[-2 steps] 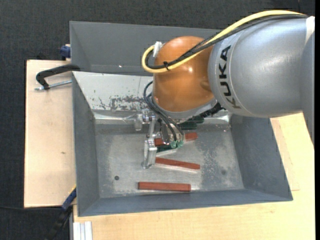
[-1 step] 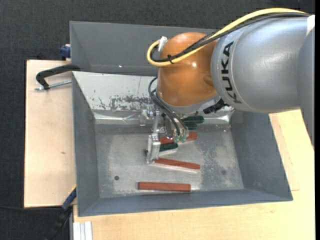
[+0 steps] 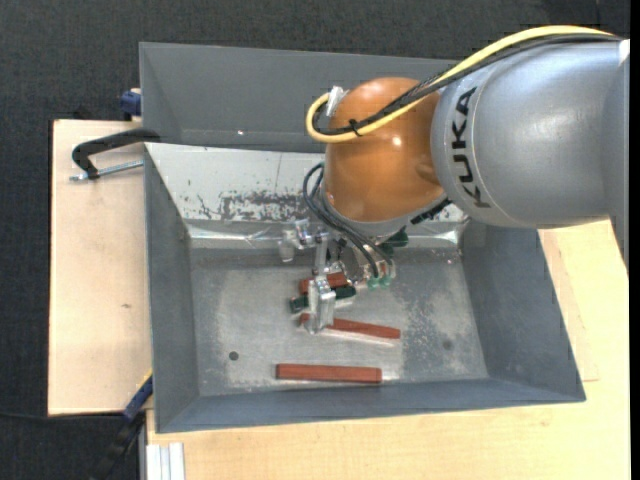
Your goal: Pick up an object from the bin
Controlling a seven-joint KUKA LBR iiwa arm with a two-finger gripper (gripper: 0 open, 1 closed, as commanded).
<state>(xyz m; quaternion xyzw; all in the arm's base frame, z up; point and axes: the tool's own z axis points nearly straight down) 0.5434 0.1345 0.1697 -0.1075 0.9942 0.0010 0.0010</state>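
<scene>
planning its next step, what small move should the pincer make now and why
Probably a slight shift toward the view's right, to centre on the tilted red-brown stick. The pincer is low at that stick's left end, so a grasp there might catch only the tip. The other red-brown stick lies apart, nearer the front wall.

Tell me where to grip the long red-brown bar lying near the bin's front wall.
I'd take the red-brown bar at its middle, from straight above, closing across its narrow width: it lies flat, with bare bin floor along both long sides.
</scene>
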